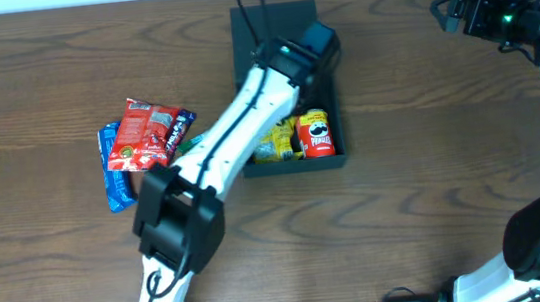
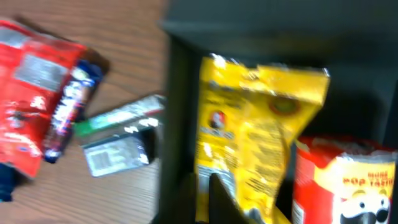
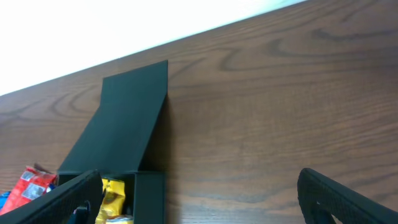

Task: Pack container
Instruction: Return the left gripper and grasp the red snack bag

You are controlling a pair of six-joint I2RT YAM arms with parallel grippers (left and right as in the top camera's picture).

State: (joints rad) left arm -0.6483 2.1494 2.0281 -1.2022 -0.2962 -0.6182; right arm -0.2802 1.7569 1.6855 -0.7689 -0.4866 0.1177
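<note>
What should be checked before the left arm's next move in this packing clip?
1. Container lid open: ok.
2. Yellow bag inside the container beside the Pringles can: ok.
3. Left gripper free of the yellow bag: cannot tell, the wrist view is blurred.
4. Right gripper open, empty, off to the side: ok.
5. All snacks packed: not ok; the red pack and others lie on the table left of the container.

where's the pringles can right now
In the overhead view the Pringles can lies inside the container, in the right corner nearest the robot, with the yellow snack bag just beside it on the left.
</note>
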